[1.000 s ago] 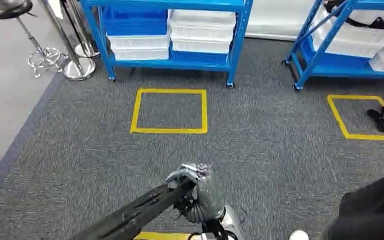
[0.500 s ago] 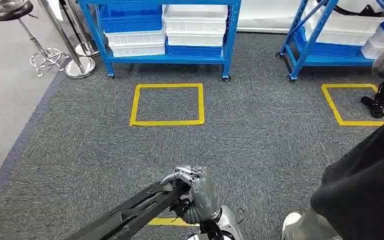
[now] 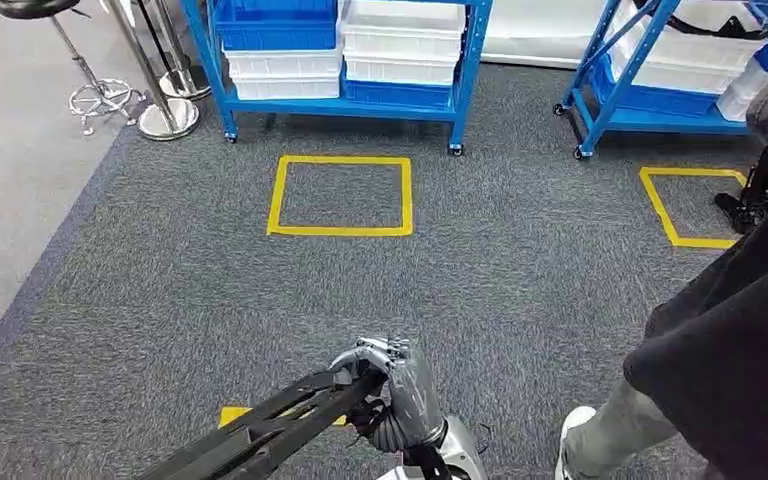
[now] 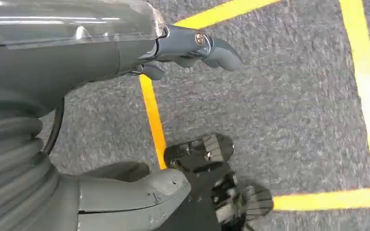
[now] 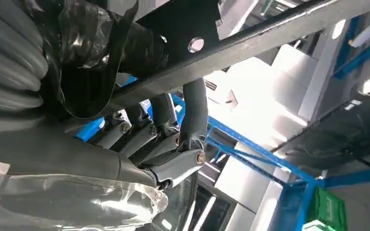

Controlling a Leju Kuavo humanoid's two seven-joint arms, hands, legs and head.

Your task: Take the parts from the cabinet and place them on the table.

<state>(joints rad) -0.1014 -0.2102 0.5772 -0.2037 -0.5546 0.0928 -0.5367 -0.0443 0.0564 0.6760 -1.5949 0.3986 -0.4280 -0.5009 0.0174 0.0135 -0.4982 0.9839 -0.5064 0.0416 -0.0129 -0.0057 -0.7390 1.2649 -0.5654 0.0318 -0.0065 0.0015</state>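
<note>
A long black metal part (image 3: 270,425) with holes along it runs from the bottom left of the head view up to my right hand (image 3: 400,385), which grips its end above the grey carpet. In the right wrist view the dark fingers (image 5: 173,139) curl around that same black bar (image 5: 250,43). My left hand (image 4: 125,53) hangs over the carpet with its fingers apart and holds nothing. The blue cabinet (image 3: 465,60) with white and blue bins stands well ahead of me.
A yellow taped square (image 3: 340,195) lies on the carpet before the cabinet, and another square (image 3: 685,205) lies before a second blue rack (image 3: 600,75). A person in dark clothes (image 3: 730,340) stands close at my right. A stool base and chrome posts (image 3: 165,110) stand at the far left.
The camera has moved, so the whole scene has shifted. The person at the right has come further into view. My right hand keeps its grip on the black part.
</note>
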